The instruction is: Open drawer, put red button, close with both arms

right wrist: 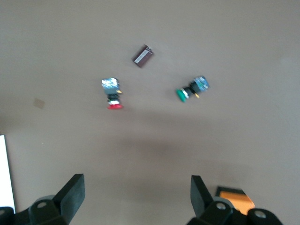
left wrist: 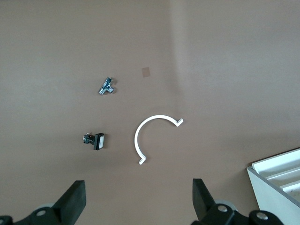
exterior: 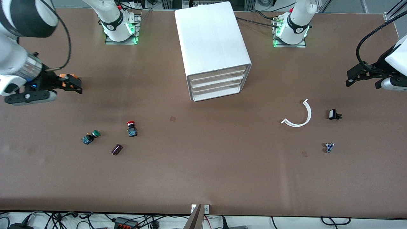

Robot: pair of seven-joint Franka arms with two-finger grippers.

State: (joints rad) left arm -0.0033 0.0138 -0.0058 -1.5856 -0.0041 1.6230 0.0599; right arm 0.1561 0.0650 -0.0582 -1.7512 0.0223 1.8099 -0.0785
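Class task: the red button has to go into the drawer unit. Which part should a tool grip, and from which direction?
Grip the black-and-blue body of the red button, just below the cap, coming down from above. It lies on its side, cap toward the robots' bases, so the body's flat sides probably suit two fingers better than the rounded cap.

The left claw (exterior: 362,77) is partly cut off at the front view's edge.
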